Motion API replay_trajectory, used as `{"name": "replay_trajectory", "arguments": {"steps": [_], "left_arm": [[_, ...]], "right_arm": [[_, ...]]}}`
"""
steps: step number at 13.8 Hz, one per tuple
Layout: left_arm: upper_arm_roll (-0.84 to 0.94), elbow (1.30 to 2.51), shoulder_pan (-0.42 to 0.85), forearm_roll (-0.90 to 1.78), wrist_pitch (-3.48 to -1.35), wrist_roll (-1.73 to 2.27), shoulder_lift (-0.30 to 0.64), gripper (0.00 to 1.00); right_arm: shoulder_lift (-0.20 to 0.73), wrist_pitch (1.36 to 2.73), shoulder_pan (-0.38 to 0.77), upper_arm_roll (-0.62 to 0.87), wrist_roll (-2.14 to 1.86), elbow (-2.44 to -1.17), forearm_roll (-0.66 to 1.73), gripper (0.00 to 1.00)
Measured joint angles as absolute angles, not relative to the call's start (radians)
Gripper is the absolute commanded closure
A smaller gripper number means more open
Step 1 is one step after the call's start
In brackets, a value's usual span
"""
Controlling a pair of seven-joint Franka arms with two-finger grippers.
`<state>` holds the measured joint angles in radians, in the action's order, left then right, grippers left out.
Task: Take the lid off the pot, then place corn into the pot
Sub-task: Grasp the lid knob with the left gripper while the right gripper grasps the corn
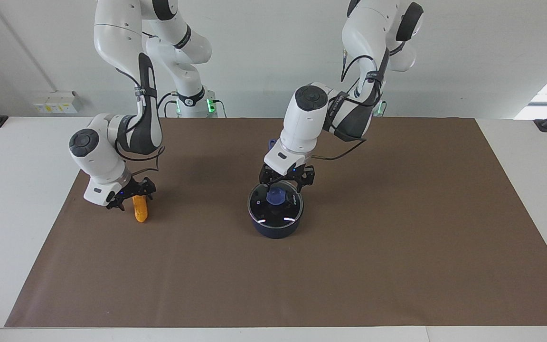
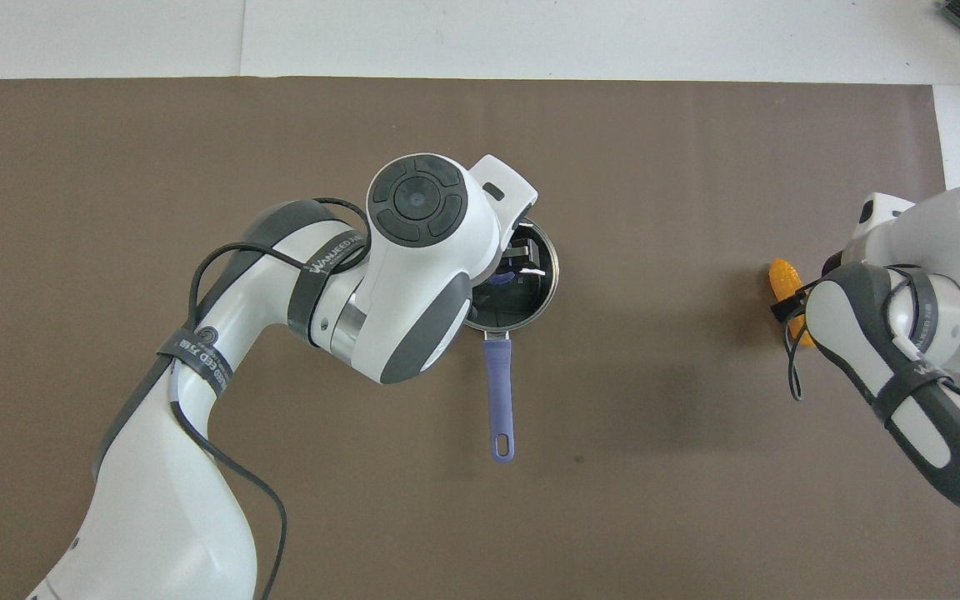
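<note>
Brown mat over the tabletop (image 1: pixel 397 266), with the dark blue pot (image 1: pixel 276 227) at its middle, handle (image 2: pixel 500 392) pointing toward the robots. Clear glass lid (image 1: pixel 275 205) seated on the pot, blue knob (image 1: pixel 276 194) at its centre. Orange-yellow corn (image 1: pixel 140 210) lying flat on the mat, well apart from the pot, toward the right arm's end.

Step in hand, by the look of it: taking hold of the lid, with the corn being readied alongside. Left gripper (image 1: pixel 287 183) low over the lid, jaws wide and close by the knob, nothing held; contact with the knob not clear from either view. Next move likely calls for closing squarely on the knob and lifting straight up, so the rim clears the pot without dragging it.

Right gripper (image 1: pixel 135 198) down at the end of the corn nearer the robots, jaws straddling it; wide open, just starting to close, not gripping yet.
</note>
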<state>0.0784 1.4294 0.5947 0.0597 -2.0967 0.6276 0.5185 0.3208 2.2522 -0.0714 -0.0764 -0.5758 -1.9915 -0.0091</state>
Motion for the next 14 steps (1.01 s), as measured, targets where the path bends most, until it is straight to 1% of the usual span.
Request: {"name": "replay_trajectory", "arguments": {"steps": [1,2,3,9,11,13,14], "left_arm": [[0.078,1.405,0.595,0.06,-2.097,0.628,0.539,0.0],[0.078,1.383,0.597,0.056,-2.097,0.628,0.556,0.0],[0.078,1.368,0.599,0.05,-2.095,0.628,0.569,0.0],[0.075,1.342,0.609,-0.014,-2.049,0.628,0.576,0.01],[0.074,1.341,0.614,-0.019,-2.045,0.628,0.576,0.17],[0.073,1.341,0.621,-0.023,-2.045,0.628,0.576,0.26],[0.073,1.341,0.623,-0.024,-2.045,0.628,0.576,0.26]], "right_arm": [[0.321,2.253,-0.071,-0.076,-0.576,-1.992,-0.009,0.62],[0.322,2.253,-0.071,-0.076,-0.576,-1.992,-0.009,0.96],[0.322,2.255,-0.071,-0.076,-0.576,-1.992,-0.009,1.0],[0.321,2.257,-0.071,-0.076,-0.569,-1.992,-0.008,1.0],[0.322,2.258,-0.071,-0.076,-0.567,-1.991,-0.008,1.0],[0.322,2.259,-0.071,-0.076,-0.563,-1.991,-0.008,1.0],[0.322,2.259,-0.071,-0.076,-0.562,-1.991,-0.007,1.0]]}}
